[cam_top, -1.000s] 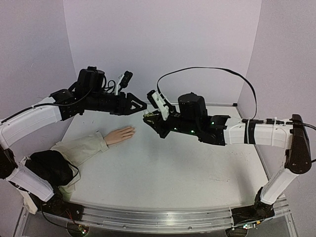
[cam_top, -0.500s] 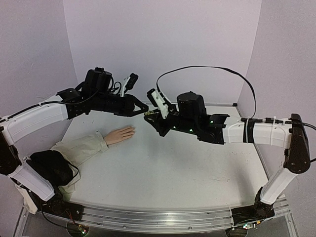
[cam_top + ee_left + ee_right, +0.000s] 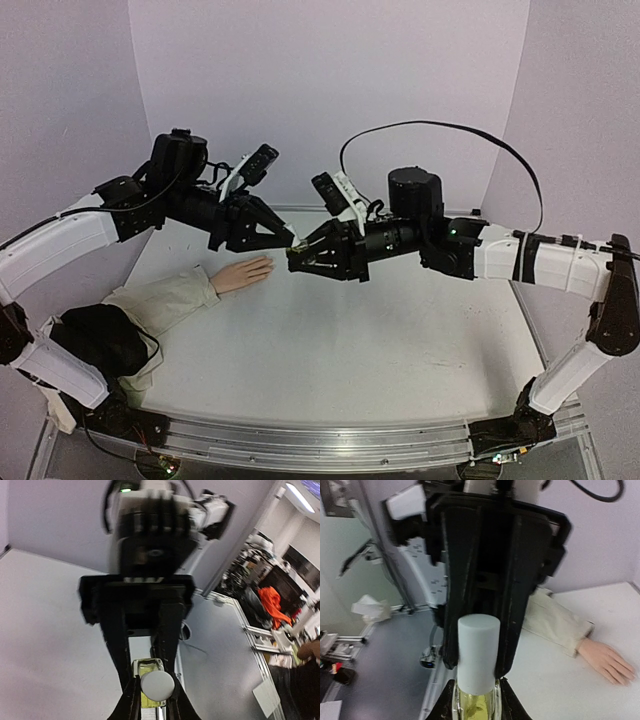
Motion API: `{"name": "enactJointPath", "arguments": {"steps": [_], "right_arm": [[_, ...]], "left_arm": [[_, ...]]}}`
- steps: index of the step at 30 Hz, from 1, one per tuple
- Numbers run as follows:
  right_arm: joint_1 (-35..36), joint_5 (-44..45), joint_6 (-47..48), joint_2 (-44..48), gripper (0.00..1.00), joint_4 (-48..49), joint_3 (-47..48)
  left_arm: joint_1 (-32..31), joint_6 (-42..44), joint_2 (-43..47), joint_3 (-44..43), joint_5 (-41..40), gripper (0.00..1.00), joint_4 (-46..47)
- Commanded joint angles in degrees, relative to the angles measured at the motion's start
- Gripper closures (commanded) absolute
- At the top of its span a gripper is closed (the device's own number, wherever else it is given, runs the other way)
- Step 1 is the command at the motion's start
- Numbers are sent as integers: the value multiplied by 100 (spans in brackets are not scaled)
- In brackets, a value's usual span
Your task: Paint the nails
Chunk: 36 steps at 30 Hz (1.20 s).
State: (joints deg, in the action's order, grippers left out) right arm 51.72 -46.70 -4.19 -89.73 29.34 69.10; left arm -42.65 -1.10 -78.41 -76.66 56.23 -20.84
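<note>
L gripper (image 3: 291, 241), half open a sec ago, has now pinched shut on the white cap (image 3: 478, 645); R gripper (image 3: 296, 260) stays clamped on the bottle (image 3: 474, 705), just right of the mannequin hand (image 3: 243, 273). Nails (image 3: 268, 263) sit at its fingertips, untouched.

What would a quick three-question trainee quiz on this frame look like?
1. True or false: the mannequin hand lies on the table with neither arm touching it.
2. Multiple choice: what do the right jaws hold? A) a brush B) the yellowish bottle C) a cloth
3. Fill in: the left jaws are shut on the bottle's white ____.

Key: 1 true; 2 B; 3 cap.
</note>
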Motion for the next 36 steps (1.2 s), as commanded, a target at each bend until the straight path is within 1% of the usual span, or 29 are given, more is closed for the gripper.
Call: {"name": "enactJointPath", "arguments": {"steps": [1, 3, 5, 6, 9, 10, 11, 12, 14, 15, 18, 20, 21, 26, 31, 36], "right_arm": [[111, -1793, -248, 171, 100, 606, 208], [112, -1629, -193, 218, 100, 604, 157], [106, -1245, -72, 299, 100, 590, 59], [113, -948, 36, 362, 100, 562, -7], [110, 149, 336, 534, 100, 473, -217], [109, 459, 363, 577, 100, 468, -292], [112, 739, 589, 618, 100, 467, -370], [116, 1047, 661, 642, 100, 467, -424], [116, 1648, 747, 626, 100, 473, -458], [114, 1906, 767, 602, 100, 472, -459], [124, 2691, 748, 496, 100, 511, -440], [159, 3190, 721, 406, 100, 549, -403], [181, 3383, 711, 365, 100, 564, -379], [319, 3980, 796, 67, 100, 498, -143], [394, 4102, 901, -75, 100, 459, -41], [423, 4129, 919, -153, 100, 467, 22]], "left_arm": [[-191, 471, 351, -158, 2166, 100, 431], [-186, 409, 331, -173, 2047, 100, 438], [-179, 295, 351, -166, 1516, 100, 417], [-173, 269, 391, -149, 1152, 95, 388], [-172, 220, 602, -65, 104, 66, 277], [-172, 211, 673, -10, -170, 58, 254], [-173, 184, 725, 19, -437, 50, 241], [-168, 166, 770, 34, -686, 43, 241], [-173, -70, 808, 37, -1136, 35, 213], [-173, -197, 803, 31, -1373, 33, 212], [-173, -708, 676, -54, -2122, 31, 203], [-173, -1223, 535, -105, -2691, 31, 195], [-173, -1366, 424, -133, -2782, 31, 189], [-173, -1569, 139, -207, -2793, 32, 204], [-173, -1934, -102, -252, -2737, 33, 484], [-173, -2217, -439, -308, -2628, 40, 607]]}}
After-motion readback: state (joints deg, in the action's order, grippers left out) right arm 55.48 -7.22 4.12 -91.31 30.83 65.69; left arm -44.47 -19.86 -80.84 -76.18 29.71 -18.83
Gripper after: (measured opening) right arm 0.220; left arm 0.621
